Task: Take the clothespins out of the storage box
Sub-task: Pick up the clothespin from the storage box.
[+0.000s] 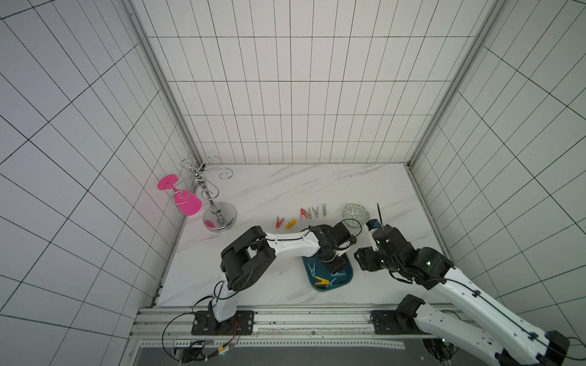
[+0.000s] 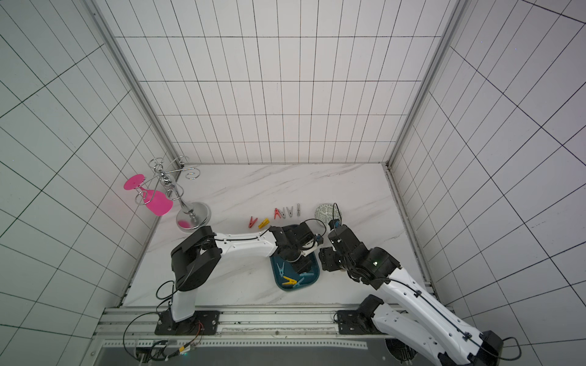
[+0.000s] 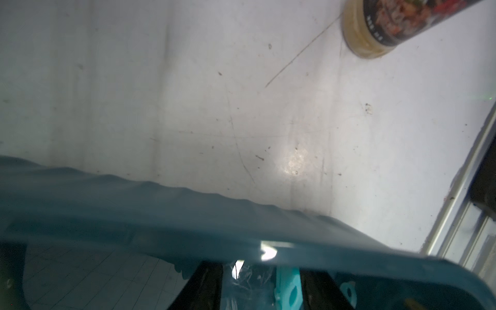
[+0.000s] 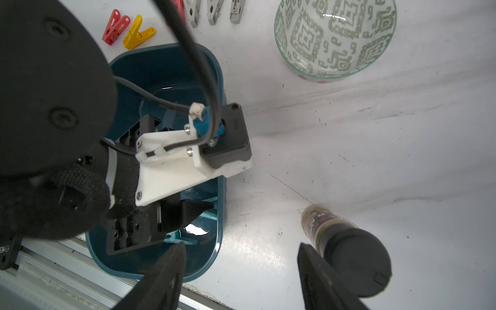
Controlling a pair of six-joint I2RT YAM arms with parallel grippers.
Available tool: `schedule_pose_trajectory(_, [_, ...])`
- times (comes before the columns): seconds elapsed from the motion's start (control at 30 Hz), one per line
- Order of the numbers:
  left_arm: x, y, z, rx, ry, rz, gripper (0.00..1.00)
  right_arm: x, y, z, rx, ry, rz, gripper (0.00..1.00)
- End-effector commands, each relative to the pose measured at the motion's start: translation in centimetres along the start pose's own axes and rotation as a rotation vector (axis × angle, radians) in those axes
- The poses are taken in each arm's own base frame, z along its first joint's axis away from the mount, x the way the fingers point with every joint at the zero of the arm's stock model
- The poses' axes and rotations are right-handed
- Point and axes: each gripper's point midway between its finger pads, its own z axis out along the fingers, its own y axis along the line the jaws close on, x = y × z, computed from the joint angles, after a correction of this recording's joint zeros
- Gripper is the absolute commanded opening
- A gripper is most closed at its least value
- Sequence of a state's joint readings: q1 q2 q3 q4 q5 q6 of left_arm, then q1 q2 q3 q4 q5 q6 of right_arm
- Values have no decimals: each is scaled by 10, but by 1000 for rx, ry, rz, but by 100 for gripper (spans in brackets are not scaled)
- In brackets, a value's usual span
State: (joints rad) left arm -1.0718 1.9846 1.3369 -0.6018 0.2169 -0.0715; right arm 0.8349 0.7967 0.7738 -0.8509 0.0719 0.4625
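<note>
The dark teal storage box (image 1: 344,279) (image 4: 161,69) sits near the table's front. Inside it lie a yellow clothespin (image 1: 322,280) and light blue clothespins (image 1: 312,268). My left gripper (image 3: 259,290) reaches down into the box, open. A light blue clothespin (image 3: 287,290) stands between its fingers, close against one of them and clear of the other. My right gripper (image 4: 241,279) hovers open over bare table just right of the box, holding nothing. Red, yellow and grey clothespins (image 1: 303,213) lie in a row on the table behind the box.
A green-white patterned bowl (image 1: 355,214) (image 4: 335,40) stands behind the right gripper. A black-capped spice jar (image 4: 349,255) lies right beside one right finger. At the back left stands a chrome rack (image 1: 218,215) with a pink glass (image 1: 187,202) hanging from it.
</note>
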Motion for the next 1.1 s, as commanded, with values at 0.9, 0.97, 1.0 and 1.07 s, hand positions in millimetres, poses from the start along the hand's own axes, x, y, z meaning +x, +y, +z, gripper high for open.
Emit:
schedule_pose_trajectory(0.9, [-17,28,-53,-138,-89,82,6,0,-2,-5,15,-49,-18,68])
schedule_pose_trajectory(0.97, [-21,41,-66,-147,-109,57,6,0,-2,-4,15,-50,-19,68])
schedule_pose_trajectory(1.0, [-23,48,-73,-152,-120,42,6,0,-2,-3,14,-50,-21,68])
schedule_pose_trajectory(1.07, [-27,65,-86,-166,-142,4,6,0,-2,-3,13,-50,-22,68])
